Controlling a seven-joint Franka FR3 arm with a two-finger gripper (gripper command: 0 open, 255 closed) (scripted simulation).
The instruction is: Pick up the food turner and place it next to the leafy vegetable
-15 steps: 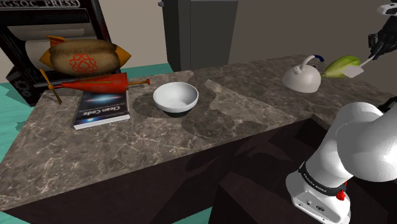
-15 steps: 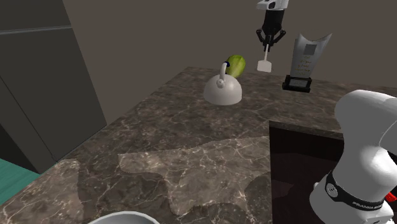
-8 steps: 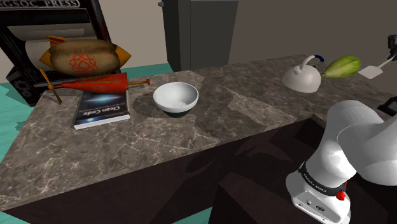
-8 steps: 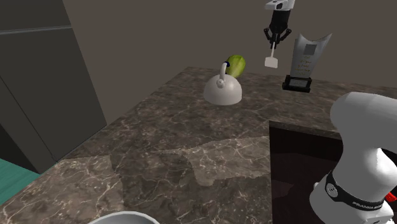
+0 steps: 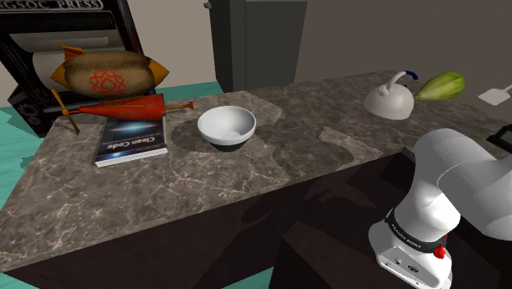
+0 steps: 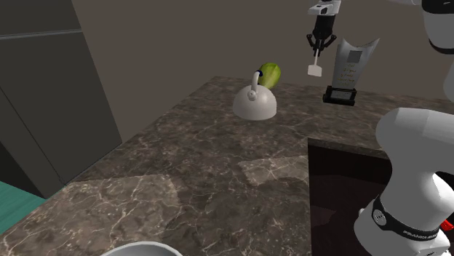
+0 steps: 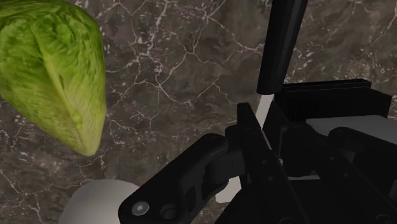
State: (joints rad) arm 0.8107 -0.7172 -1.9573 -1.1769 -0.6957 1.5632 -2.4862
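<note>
- Dark marble counter (image 5: 246, 189) fills most of the scene, with a plain grey wall (image 6: 182, 44) behind it and a bit of teal floor (image 5: 12, 131) at the shoulder view's left edge.
- The gripper (image 6: 317, 45) is way up at the top of the second exterior view, right of centre. Its fingers are pinched tight on the food turner (image 6: 314, 68), which hangs down from them with the white blade lowest, off the counter.
- The leafy vegetable (image 6: 270, 73) is a green head lying on the counter just behind a white kettle (image 6: 255, 103). It sits left of the turner in that view, near it but not touching.
- Wrist view has the green leaves off to one side of the fingers, marble underneath, and the turner's black handle running away from the hand.
- A grey trophy-looking thing (image 6: 351, 69) on a black base stands just right of the turner.
- Shoulder view: a white bowl (image 5: 226, 126) sits mid-counter, with a book (image 5: 131, 138) and a red toy (image 5: 123, 107) to the left and the white arm (image 5: 459, 189) at lower right.
</note>
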